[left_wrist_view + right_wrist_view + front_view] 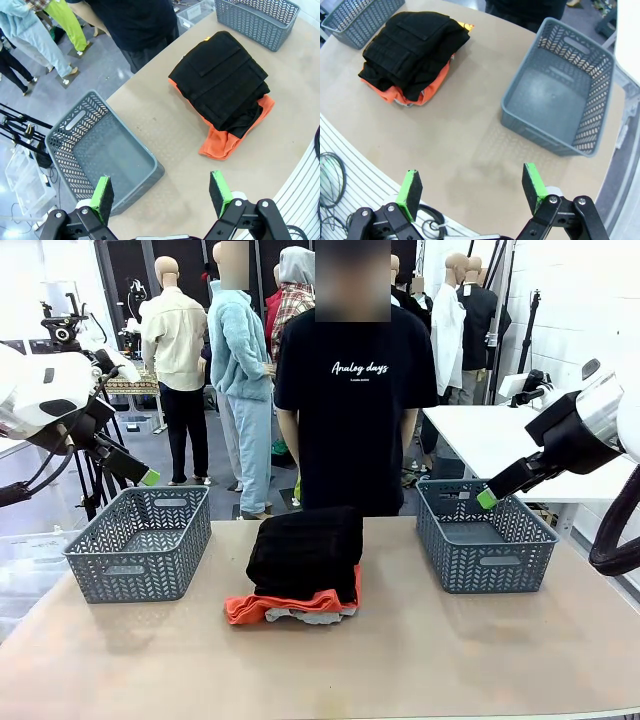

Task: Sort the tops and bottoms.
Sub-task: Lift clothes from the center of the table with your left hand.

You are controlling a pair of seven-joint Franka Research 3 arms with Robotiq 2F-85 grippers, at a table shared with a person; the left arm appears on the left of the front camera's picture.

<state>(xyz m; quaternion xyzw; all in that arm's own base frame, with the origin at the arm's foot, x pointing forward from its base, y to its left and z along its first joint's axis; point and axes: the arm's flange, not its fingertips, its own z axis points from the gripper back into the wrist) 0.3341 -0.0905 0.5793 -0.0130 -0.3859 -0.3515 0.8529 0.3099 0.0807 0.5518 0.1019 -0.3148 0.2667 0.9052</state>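
Note:
A folded pile lies mid-table. On top is the bulky black bottoms garment (305,552) (220,82) (410,45). Under it sits the orange T-shirt (285,606) (220,145) (427,90), its print hidden. A sliver of the light grey shirt (318,617) peeks out at the bottom. My left gripper (148,477) (161,195) hangs open above the left basket, empty. My right gripper (487,498) (472,187) hangs open over the right basket's near rim, also empty. Both stand well apart from the pile.
An empty grey basket (140,540) (100,150) stands left of the pile, another (485,538) (560,95) to its right. A person in a black T-shirt with white lettering (355,390) stands at the far edge. A white table (480,430) is behind right.

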